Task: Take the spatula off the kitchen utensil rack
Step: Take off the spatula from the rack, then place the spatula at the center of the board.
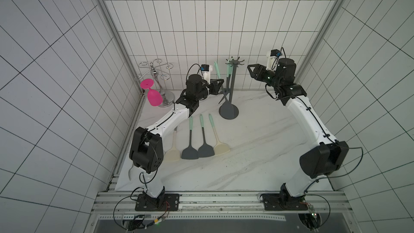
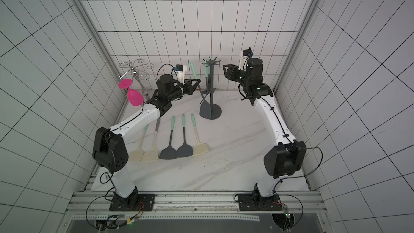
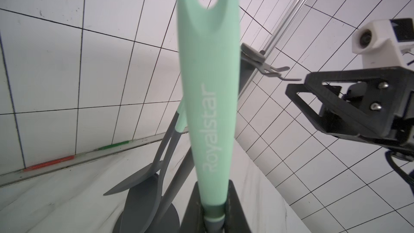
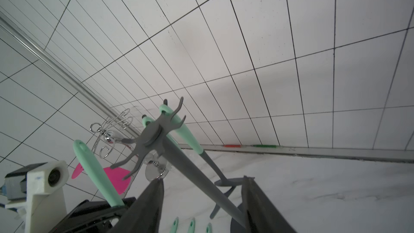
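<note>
The spatula (image 3: 208, 108) is pinched low on its mint handle by the left gripper (image 1: 219, 82), whose jaws are pressed tight around it. The hanging hole at the handle's tip is seen free of every hook, and the handle is held tilted, just left of the kitchen utensil rack (image 1: 233, 86).

On the rack's far side the right gripper (image 1: 251, 71) is held level with the hook crown, its jaws spread with nothing between them, near the crown but apart from it. Two more mint-handled utensils (image 4: 190, 135) are seen hanging from the hooks, with grey heads crowded low beside the round base.

Behind the left arm the back-left corner is taken up by a chrome glass holder (image 1: 154, 72) and a pink glass (image 1: 153, 97) hung upside down. A row of loose spatulas (image 2: 169, 153) is laid out in front of the rack, partly under the left arm. The back wall (image 1: 201, 41) stands close behind the rack. Open marble is left on the table (image 1: 257, 142) between the rack base and the right arm, and towards the front edge.
</note>
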`<state>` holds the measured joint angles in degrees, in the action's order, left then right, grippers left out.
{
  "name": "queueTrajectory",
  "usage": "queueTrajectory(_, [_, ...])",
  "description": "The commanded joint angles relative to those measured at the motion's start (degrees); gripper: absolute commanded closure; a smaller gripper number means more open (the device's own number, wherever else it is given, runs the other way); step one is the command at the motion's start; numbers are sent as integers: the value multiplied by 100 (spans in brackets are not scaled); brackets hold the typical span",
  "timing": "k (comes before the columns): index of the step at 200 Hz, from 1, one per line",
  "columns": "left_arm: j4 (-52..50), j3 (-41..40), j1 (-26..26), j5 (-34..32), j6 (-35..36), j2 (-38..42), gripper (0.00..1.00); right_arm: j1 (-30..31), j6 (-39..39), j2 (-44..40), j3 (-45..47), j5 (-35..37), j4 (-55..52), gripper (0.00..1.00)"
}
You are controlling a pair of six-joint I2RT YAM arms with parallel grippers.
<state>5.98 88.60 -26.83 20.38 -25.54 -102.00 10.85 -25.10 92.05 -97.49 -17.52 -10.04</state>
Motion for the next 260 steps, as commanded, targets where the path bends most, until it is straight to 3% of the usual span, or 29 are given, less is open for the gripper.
queueTrajectory(1, [-346,-252,0,-607,85,585,100,-6,148,-756,1020,312,93,41])
queueTrajectory(38, [-969,-810,-40,-1083,-395,1172,100,511,438,-1926,2668,689,-43,42])
queueTrajectory(87, [-2365,-1241,-203,-1101,-589,1672,100,2061,594,-2364,3563,895,-319,42])
queueTrajectory(145, [-2759,-1705,-203,-910,-746,2322,100,3311,492,-1369,3105,266,-92,41])
queueTrajectory(210, [-2678,-1854,-205,-343,-1051,2601,100,3529,685,-592,2375,1100,-580,40])
queueTrajectory(224, [-2666,-1903,-202,-266,-1058,2628,100,3529,729,-501,2292,1050,-651,50])
queueTrajectory(244, [-2674,-1963,-92,-117,-1027,2658,100,3520,798,-469,2294,792,-656,99])
queueTrajectory(260, [-2666,-2010,68,103,-1012,2722,98,3495,861,-516,2386,521,-638,100])
